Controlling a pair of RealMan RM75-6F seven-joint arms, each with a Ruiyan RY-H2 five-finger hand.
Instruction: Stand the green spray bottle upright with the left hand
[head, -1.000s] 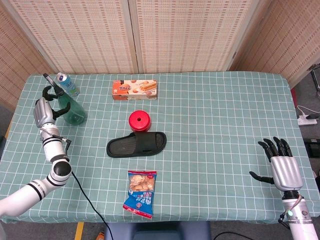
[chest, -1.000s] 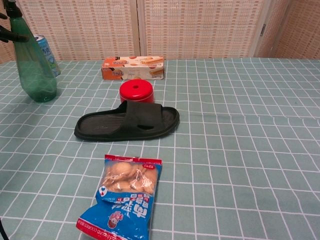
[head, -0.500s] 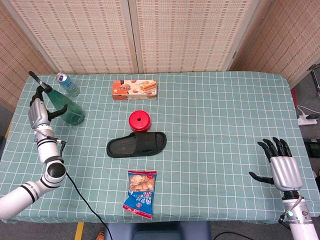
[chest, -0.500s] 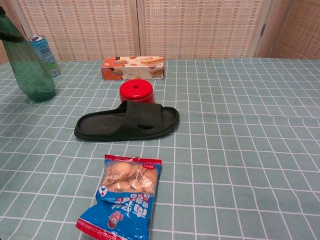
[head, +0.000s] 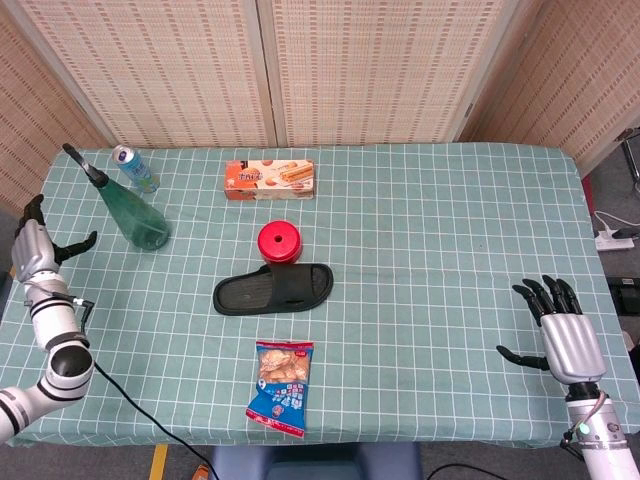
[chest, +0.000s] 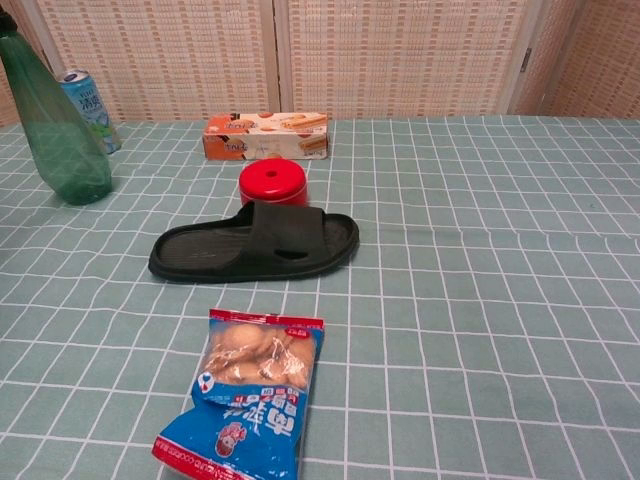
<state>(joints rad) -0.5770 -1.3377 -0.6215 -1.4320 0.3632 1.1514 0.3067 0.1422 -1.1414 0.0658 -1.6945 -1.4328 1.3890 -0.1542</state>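
- The translucent green plastic spray bottle (head: 133, 210) with its black nozzle stands on its base at the far left of the bench (head: 430, 250), which is covered in a green checked cloth; in both views the bottle appears to lean.
- The robot's left hand (head: 35, 250) hangs at the bench's left edge, apart from the bottle, its fingers (head: 78, 242) released and spread, holding nothing.
- The right hand (head: 562, 335) sits at the near right corner, fingers (head: 545, 296) spread and empty.
- A blue-and-white drink can (chest: 84, 105) stands just behind the bottle.
- A flat orange biscuit box (head: 268, 179) lies toward the far side.
- A round red lidded container (head: 279, 243) sits just behind a black rubber slipper (head: 272, 289).
- A blue snack bag (head: 281, 386) lies near the front edge.
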